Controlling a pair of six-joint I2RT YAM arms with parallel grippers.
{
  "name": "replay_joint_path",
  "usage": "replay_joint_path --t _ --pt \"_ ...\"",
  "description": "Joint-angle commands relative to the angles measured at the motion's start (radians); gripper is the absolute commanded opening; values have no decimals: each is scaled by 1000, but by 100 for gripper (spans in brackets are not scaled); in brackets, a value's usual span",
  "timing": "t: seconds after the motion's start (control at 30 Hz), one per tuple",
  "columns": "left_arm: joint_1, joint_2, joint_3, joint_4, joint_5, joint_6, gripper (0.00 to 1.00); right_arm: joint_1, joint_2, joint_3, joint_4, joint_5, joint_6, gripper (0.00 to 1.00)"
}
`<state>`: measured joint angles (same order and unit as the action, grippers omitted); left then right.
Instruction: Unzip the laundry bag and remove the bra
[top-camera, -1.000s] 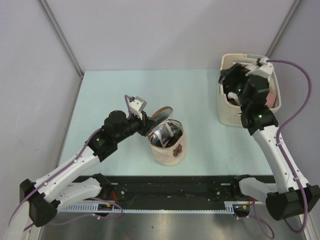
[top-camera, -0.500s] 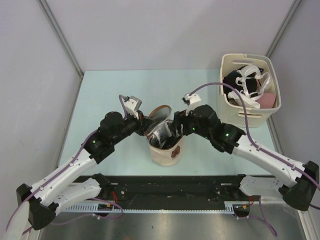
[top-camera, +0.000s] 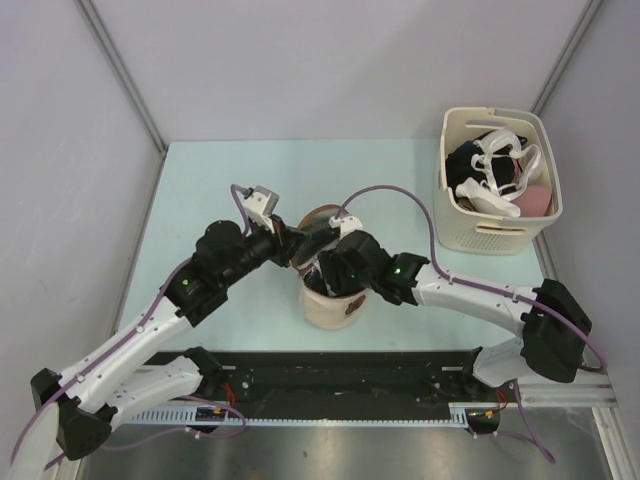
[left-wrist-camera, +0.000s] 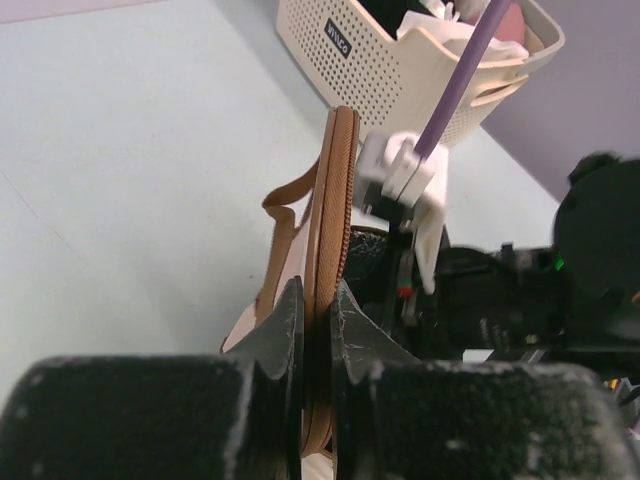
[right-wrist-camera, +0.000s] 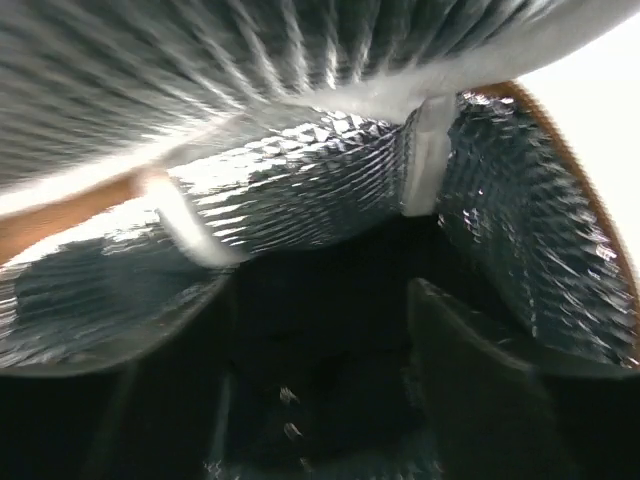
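Note:
The cream-beige laundry bag (top-camera: 338, 300) stands upright at the table's middle with its lid (top-camera: 318, 222) flipped up. My left gripper (top-camera: 297, 247) is shut on the lid's brown zipper rim (left-wrist-camera: 330, 200) and holds it upright. My right gripper (top-camera: 325, 262) reaches down into the bag's mouth. In the right wrist view its jaws (right-wrist-camera: 320, 390) are spread open inside the silvery lining (right-wrist-camera: 300, 190), over a dark heap (right-wrist-camera: 320, 330) at the bottom. I cannot tell whether that heap is the bra.
A rigid cream plastic basket (top-camera: 497, 235) with black, white and pink clothes (top-camera: 495, 170) stands at the back right; it also shows in the left wrist view (left-wrist-camera: 400, 80). The right arm's purple cable (top-camera: 400, 195) arcs over the table behind the bag.
My right arm has swung from the basket leftward to the bag, and its gripper is now down inside the opening. My left gripper keeps hold of the lid.

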<state>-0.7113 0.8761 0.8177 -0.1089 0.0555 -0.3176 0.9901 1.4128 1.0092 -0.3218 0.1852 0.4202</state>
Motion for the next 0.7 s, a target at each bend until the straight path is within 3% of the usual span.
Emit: replay_joint_path --t 0.0,0.1,0.27,0.33,0.37,0.4,0.47,0.5,0.53,0.57,0.67 --pt "-1 -8 51 74 -8 -40 0 41 27 0 -54 125 43 85" --pt "-1 10 32 104 4 -46 0 61 101 0 -85 135 71 96" --pt "-1 44 1 150 10 -61 0 78 260 -38 -8 146 114 98" --pt "-1 53 -5 155 24 -64 0 81 326 -52 19 149 133 93" --pt "-1 54 -5 156 26 -64 0 82 336 -52 32 151 137 87" --pt "-1 55 -6 155 27 -63 0 84 336 -54 35 146 138 68" --pt "-1 61 -6 150 24 -54 0 99 292 -52 46 158 135 48" --pt "-1 64 -8 149 20 -51 1 107 267 -52 47 175 128 29" --pt "-1 66 -8 147 15 -48 0 111 241 -52 49 189 118 17" --pt "-1 70 -6 146 3 -41 0 119 189 -52 50 209 100 0" --pt "-1 80 -6 141 -17 -29 1 122 106 -52 43 236 65 0"
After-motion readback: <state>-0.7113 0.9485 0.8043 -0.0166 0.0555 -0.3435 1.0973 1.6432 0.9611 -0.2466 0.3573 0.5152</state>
